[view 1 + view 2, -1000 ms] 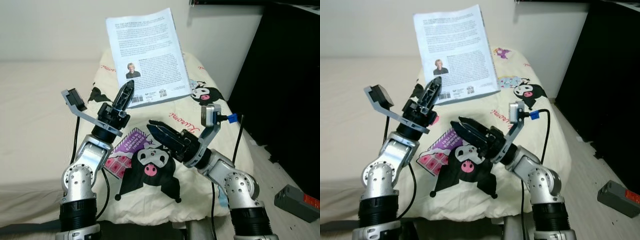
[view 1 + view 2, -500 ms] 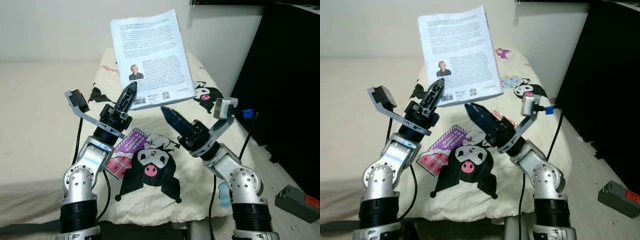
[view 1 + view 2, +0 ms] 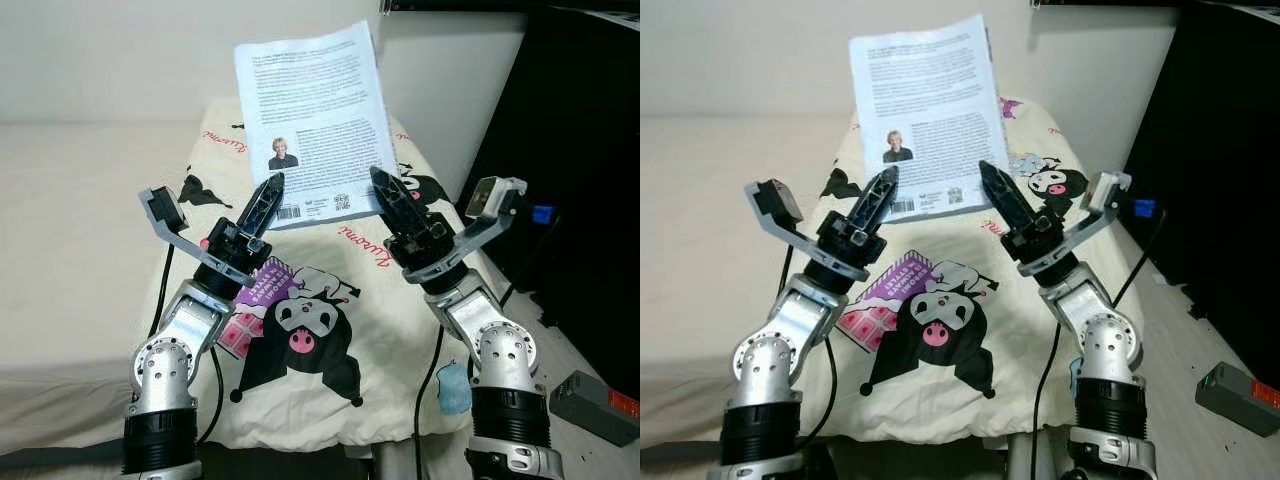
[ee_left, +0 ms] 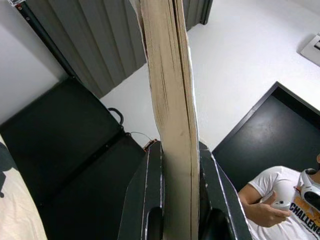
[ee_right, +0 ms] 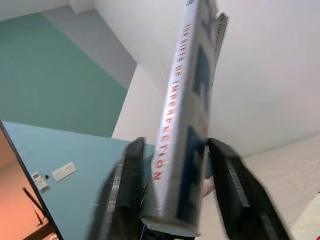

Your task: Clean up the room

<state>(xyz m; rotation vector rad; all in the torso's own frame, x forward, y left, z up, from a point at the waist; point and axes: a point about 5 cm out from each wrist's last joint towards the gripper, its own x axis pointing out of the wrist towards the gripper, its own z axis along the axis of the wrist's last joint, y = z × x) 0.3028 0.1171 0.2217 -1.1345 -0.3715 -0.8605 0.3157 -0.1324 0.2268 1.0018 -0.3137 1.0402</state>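
Observation:
A white paperback book [image 3: 315, 110] stands upright in the air above a cream pillow printed with black cartoon figures [image 3: 400, 340], back cover facing me. My left gripper [image 3: 268, 190] is shut on the book's lower left corner; in the left wrist view its fingers [image 4: 154, 190] press both sides of the page edge [image 4: 172, 75]. My right gripper [image 3: 385, 190] is at the lower right corner, open. In the right wrist view its fingers [image 5: 127, 195] straddle the spine [image 5: 180, 110], with a gap on one side.
The pillow lies on a beige bed [image 3: 70, 220], with a purple packet [image 3: 262, 285] printed on it under my left arm. A black cabinet [image 3: 580, 150] stands to the right. A grey and red box [image 3: 592, 398] lies on the floor. A seated person [image 4: 280, 200] holds a controller.
My right gripper rose slightly to the book's lower right corner. The left gripper moved the book slightly to the right.

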